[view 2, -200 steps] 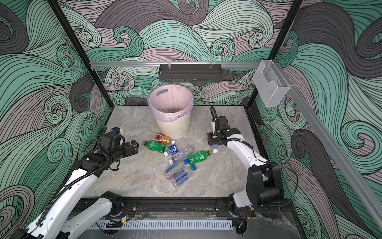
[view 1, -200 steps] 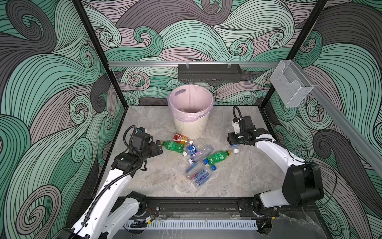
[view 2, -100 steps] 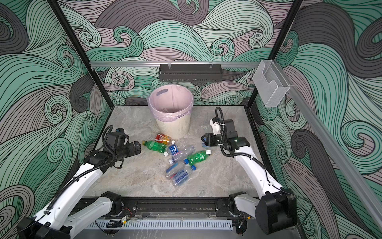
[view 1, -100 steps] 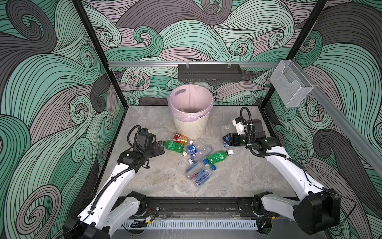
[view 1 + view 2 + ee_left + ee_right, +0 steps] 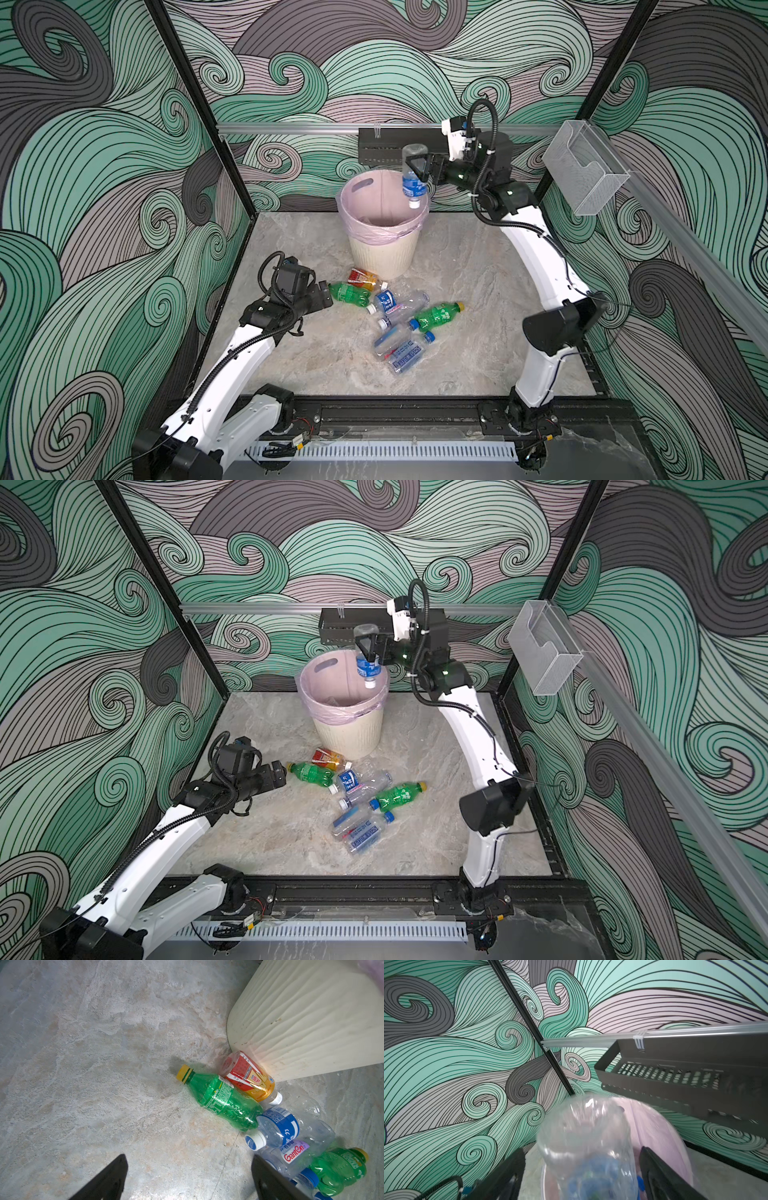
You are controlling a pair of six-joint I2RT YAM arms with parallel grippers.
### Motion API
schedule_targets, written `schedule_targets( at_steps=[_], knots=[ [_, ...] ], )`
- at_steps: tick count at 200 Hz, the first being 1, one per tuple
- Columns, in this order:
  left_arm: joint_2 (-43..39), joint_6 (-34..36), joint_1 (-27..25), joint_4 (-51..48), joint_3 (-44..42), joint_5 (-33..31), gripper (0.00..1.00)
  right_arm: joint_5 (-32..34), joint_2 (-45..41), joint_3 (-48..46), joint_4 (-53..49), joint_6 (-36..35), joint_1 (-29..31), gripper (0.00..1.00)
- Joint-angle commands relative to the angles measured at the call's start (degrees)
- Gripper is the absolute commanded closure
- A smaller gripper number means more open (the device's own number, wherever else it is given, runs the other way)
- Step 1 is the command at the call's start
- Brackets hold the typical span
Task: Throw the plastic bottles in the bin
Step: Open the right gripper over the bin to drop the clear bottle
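1. at the left of the tabletop (image 5: 291,374), the left gripper (image 5: 323,296) sits low. jaws spread wide, nothing between them.
2. just beside its tips: a green bottle (image 5: 351,293) on its side, yellow cap end toward the gripper.
3. touching that one on the far side: an orange-red labelled bottle (image 5: 362,277), lying flat right at the foot of the bin.
4. the bin (image 5: 382,253) is cream and ribbed, pink liner folded over the rim. it stands upright at the back middle of the tabletop.
5. in front of the bin, a loose heap of plastic bottles (image 5: 399,332), mostly clear with blue labels and caps. a second green bottle (image 5: 436,316) lies at the heap's right edge.
6. over the right side of the bin's mouth, a clear blue-labelled bottle (image 5: 413,189) in the air, cap down.
7. the right gripper (image 5: 417,165) is level with that bottle's upper half. in the right wrist view the jaws stand wider than the bottle, which shows blurred between them, not clamped.
8. behind it on the back wall, a black perforated shelf (image 5: 382,145). far right, a clear wall box (image 5: 582,170).
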Motion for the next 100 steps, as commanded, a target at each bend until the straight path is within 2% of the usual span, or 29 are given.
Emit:
schedule_targets(
  at_steps=[1,18,57,82,100],
  knots=[
    [0.3,-2.1,0.4,0.7,-0.4,1.0,0.05,0.6,2.3,4.6,-7.4,-1.0,0.4,0.08],
    [0.4,-2.2,0.5,1.3,-1.2,1.3,0.05,1.6,-2.1,-2.3,-6.1,-3.1,0.3,0.07],
    [3.4,-3.3,0.5,3.2,-0.8,1.9,0.04,3.1,-20.1,-29.1,5.5,-6.3,0.2,0.01],
    [6.8,-5.6,0.5,5.4,-0.1,4.0,0.04,4.3,-30.0,-42.0,4.9,-9.2,0.1,0.00],
    [9.7,-9.1,0.5,7.3,-0.1,5.3,0.05,7.9,-35.7,-49.0,2.4,-11.4,0.1,0.00]
  ],
)
